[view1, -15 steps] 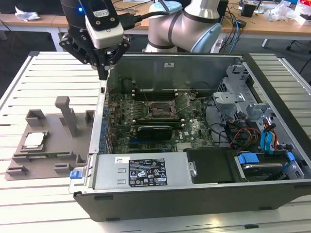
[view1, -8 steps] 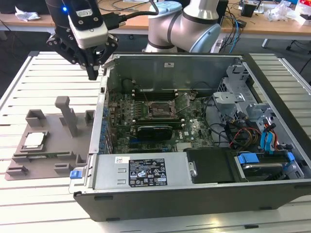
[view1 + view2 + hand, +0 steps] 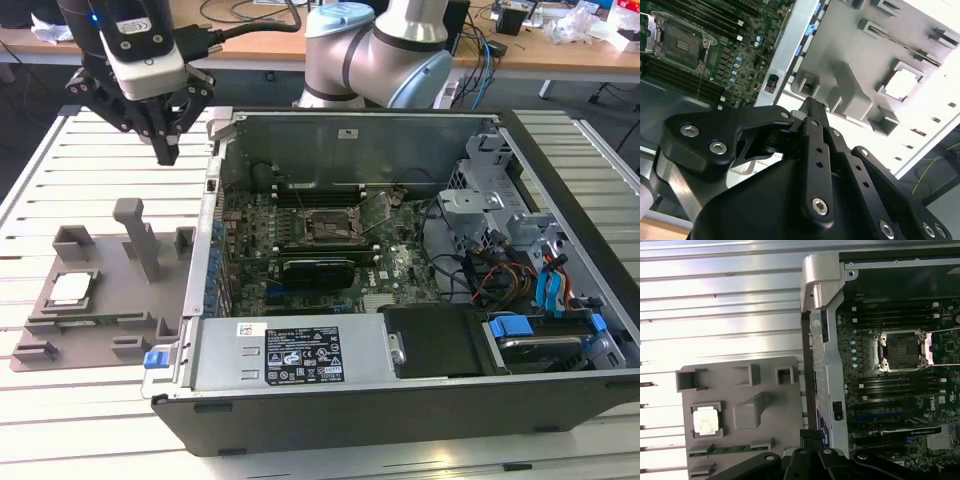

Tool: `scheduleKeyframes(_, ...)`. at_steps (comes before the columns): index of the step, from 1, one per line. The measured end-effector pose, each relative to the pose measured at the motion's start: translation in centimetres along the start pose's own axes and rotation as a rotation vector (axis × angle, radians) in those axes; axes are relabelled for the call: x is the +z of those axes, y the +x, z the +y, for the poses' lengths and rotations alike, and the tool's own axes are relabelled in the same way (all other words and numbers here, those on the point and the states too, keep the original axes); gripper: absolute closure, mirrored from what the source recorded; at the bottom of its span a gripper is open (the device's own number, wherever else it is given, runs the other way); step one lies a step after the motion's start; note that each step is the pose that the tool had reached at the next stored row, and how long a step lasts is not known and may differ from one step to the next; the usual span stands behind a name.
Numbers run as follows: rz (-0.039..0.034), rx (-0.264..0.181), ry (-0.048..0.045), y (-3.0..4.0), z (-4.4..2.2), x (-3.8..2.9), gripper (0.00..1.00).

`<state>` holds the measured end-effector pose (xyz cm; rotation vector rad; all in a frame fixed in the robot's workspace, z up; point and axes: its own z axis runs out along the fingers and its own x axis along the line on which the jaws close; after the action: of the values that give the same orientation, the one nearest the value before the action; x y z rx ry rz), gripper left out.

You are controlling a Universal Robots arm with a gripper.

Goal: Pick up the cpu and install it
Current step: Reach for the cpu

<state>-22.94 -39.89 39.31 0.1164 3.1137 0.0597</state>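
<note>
The cpu point(image 3: 70, 288) is a small silvery square lying in a recess of a grey holder tray point(image 3: 100, 325) at the exterior view's left, beside the open computer case point(image 3: 400, 400). Both wrist views show the cpu point(image 3: 901, 84) point(image 3: 706, 420) in that recess. The black socket point(image 3: 328, 225) on the motherboard stands open with its frame lifted; both wrist views show the socket point(image 3: 902, 350) point(image 3: 682, 45) too. My gripper point(image 3: 166, 150) hangs high above the slatted table, beyond the tray and next to the case's far-left corner. Its fingers point(image 3: 812, 107) are shut on nothing.
A grey upright post point(image 3: 140, 235) rises from the holder tray. A long black expansion card point(image 3: 318, 268) sits near the socket. Cables and a drive cage point(image 3: 500, 250) fill the case's right side. The arm's base point(image 3: 370, 50) stands behind the case.
</note>
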Motion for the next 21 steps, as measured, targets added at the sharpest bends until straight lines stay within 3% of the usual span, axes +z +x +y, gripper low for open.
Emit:
scheduleKeyframes(9,0.0,0.0,0.0,3.27,-0.24,-0.09,0.89)
scheduleKeyframes(18,0.0,0.0,0.0001,5.34,-0.4,-0.14,0.89)
scheduleKeyframes(21,0.0,0.0,0.0,6.43,-0.48,-0.17,0.89)
